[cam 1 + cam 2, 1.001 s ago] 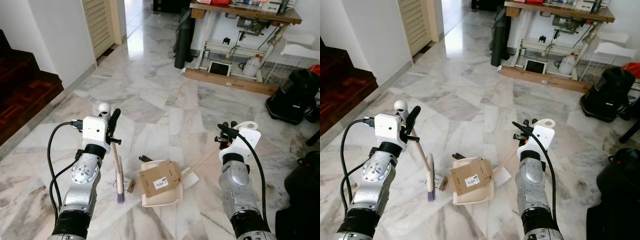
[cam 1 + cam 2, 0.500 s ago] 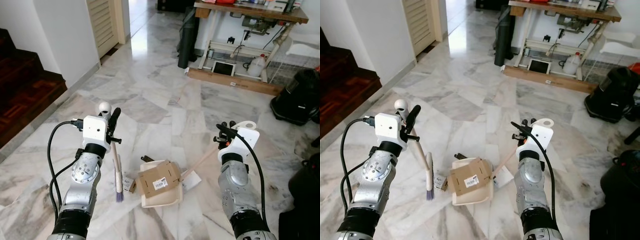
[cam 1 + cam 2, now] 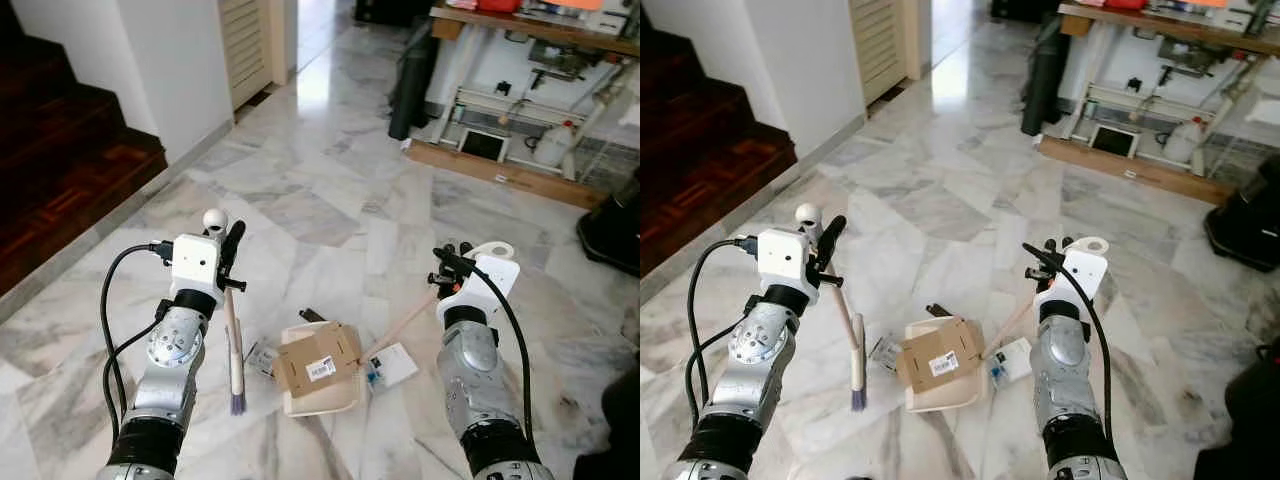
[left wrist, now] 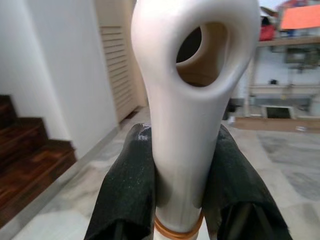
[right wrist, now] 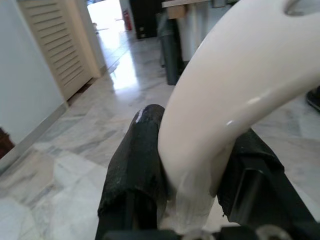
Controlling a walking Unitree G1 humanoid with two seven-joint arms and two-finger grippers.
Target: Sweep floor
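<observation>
Sweeping well from here likely means short strokes of the brush (image 3: 236,352), bristles flat to the floor, drawn rightward toward the dustpan (image 3: 322,392), which should stay pressed down by its long handle so litter cannot slip under the lip. Left tool (image 3: 231,243) is clamped on the brush handle; right tool (image 3: 447,270) is clamped on the dustpan handle. A cardboard box (image 3: 318,359) rests across the pan; a small packet (image 3: 262,358) lies between brush and pan, a white card (image 3: 390,365) just right of it. Marble floor (image 3: 330,190) is glossy, so light scraps may skid. Dark stairs (image 3: 70,150) far left; cluttered desk (image 3: 530,25) far right.
</observation>
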